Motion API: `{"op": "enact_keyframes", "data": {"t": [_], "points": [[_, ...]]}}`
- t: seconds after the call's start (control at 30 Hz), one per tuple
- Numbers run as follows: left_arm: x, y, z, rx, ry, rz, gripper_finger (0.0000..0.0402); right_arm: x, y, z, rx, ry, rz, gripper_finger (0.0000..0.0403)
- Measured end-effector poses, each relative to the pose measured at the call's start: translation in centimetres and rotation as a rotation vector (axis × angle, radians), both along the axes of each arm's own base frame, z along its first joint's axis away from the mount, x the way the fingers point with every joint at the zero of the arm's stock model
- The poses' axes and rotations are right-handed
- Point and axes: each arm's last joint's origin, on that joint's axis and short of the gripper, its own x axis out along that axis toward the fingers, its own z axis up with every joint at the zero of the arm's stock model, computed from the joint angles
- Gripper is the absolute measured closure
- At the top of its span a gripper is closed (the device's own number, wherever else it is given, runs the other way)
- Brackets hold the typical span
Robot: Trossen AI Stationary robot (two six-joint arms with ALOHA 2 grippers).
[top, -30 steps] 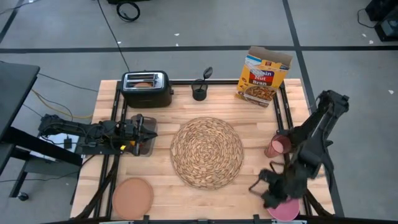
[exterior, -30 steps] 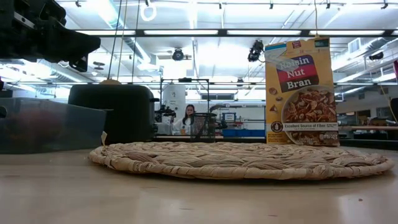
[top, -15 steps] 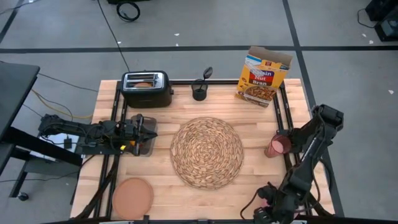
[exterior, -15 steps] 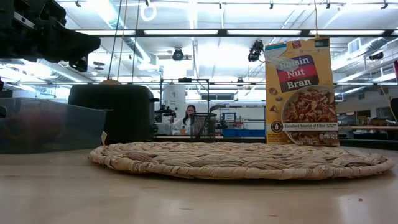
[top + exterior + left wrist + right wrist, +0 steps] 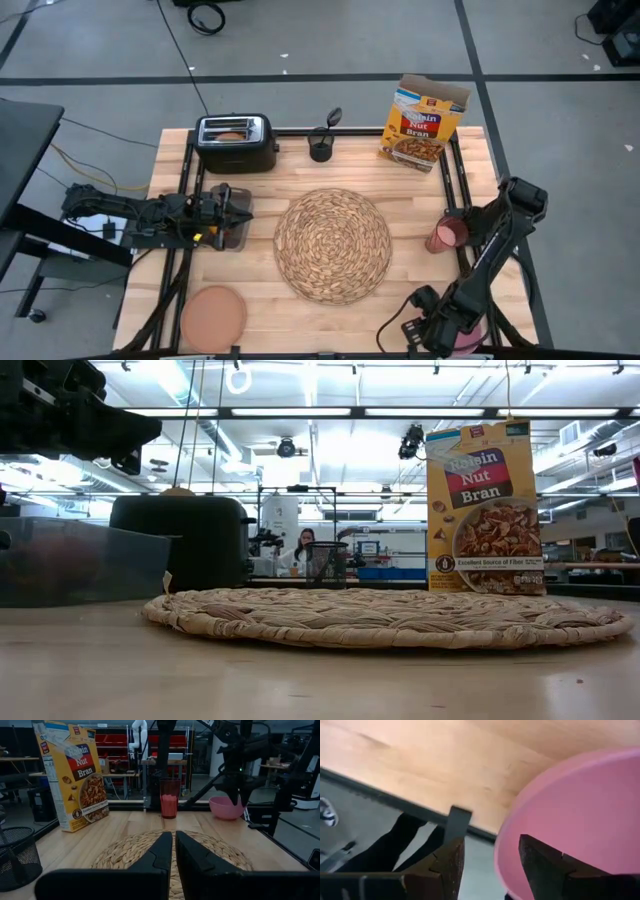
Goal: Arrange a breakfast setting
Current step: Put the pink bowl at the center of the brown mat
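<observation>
At the near right corner of the wooden surface, the right claw hangs over the pink bowl, its two fingers spread apart with the bowl's rim between them; one finger stands inside the bowl and the other outside, and neither is seen pressing on it. Over at the near left corner lies the brownish-pink plate, well apart from everything else. Farther in, the round straw mat fills the middle of the surface with nothing on it. A see-through pink cup stands upright near the mat's right side. On the left, level with the mat, the left claw waits with its fingers pressed together, holding nothing. Along the far edge stand a black toaster with a slice of toast in its slot, a small black mesh holder and a cereal box.
</observation>
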Motion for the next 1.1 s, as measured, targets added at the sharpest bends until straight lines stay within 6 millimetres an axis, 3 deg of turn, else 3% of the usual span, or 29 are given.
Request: {"op": "enact_keyframes", "data": {"t": [0.27,0.6,0.73,0.87,1.1], "points": [[0.0,0.0,0.0,0.0,0.0,0.0,0.0372,0.4,0.5,-2.0,-0.031,0.064,-0.027,0.025],[0.0,0.0,0.0,0.0,0.0,0.0,0.0372,0.8,0.1,-1.5,0.012,0.095,-0.052,0.039],[0.0,0.0,0.0,0.0,0.0,0.0,0.0372,1.8,0.0,0.7,0.102,0.053,-0.036,0.0385],[0.0,0.0,0.0,0.0,0.0,0.0,0.0372,3.6,-0.9,5.4,0.199,-0.138,0.015,0.0394],[0.0,0.0,0.0,0.0,0.0,0.0,0.0372,7.8,-5.2,10.6,0.129,-0.58,0.405,0.0392]]}}
